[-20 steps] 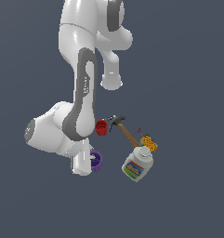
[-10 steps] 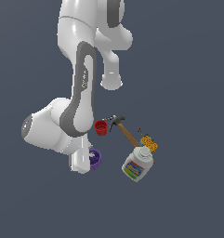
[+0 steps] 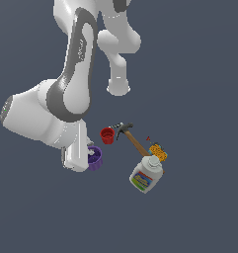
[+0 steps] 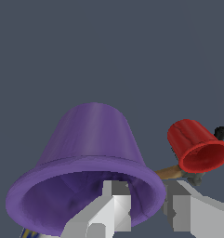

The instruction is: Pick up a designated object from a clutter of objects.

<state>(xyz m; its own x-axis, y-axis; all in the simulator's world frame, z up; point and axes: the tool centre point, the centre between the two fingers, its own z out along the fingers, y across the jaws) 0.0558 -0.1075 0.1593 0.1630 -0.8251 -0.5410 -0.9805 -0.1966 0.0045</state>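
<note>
Purple cup (image 4: pixel 92 144) rim straddled by fingers (image 4: pixel 114 210), grip unclear, red cup (image 4: pixel 197 146) near

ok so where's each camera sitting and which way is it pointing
Exterior view: off the arm, high up, looking down on the clutter; it shows the white arm links, with the gripper down at the purple cup.
Wrist view: on the wrist, aimed along the fingers at the purple cup's rim from close up; one finger sits inside the rim, the other outside it.
Shared: purple cup, red cup, and hammer handle.
</note>
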